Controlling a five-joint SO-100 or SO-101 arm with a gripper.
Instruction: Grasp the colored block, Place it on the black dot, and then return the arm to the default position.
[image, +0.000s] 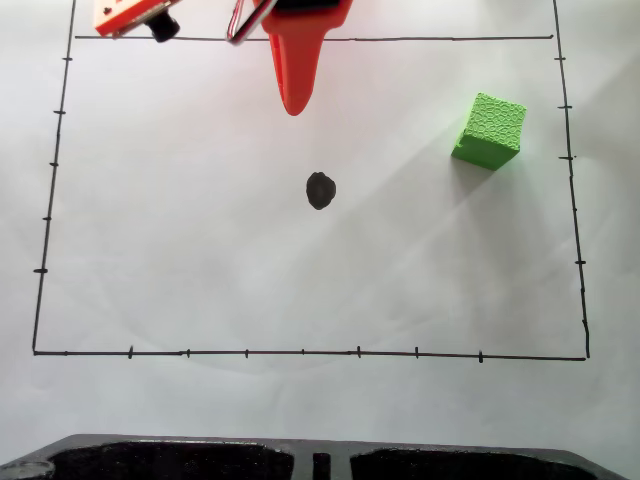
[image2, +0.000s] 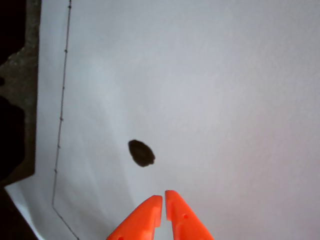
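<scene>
The green block (image: 489, 130) sits on the white paper (image: 200, 250) at about 2 o'clock from the dot (image: 320, 190) in the fixed view, well apart from it and close to the line (image: 572, 180) drawn down the right side. Nothing is touching the block. The orange hand (image: 294, 105) hangs at 12 o'clock from the dot, pointing down at it, and it is nowhere near the block. In the wrist view the two fingers of the hand (image2: 163, 198) are pressed nearly together with just a thin gap, so the hand is clenched and holds nothing. The dot (image2: 141, 153) lies just ahead of the tips there. Here is what could go wrong, I think. The hand is lined up with the dot, not the block, so if it goes down here it will grab only air. It must swing toward 2 o'clock and open wide first; if the fingers stay tight, the pointed tip will poke the block and push it over the line. The block sits turned a bit, so the fingers could catch a corner and spin it. The block looks soft and bumpy, so a hard squeeze may squash it and make it land off the dot.
</scene>
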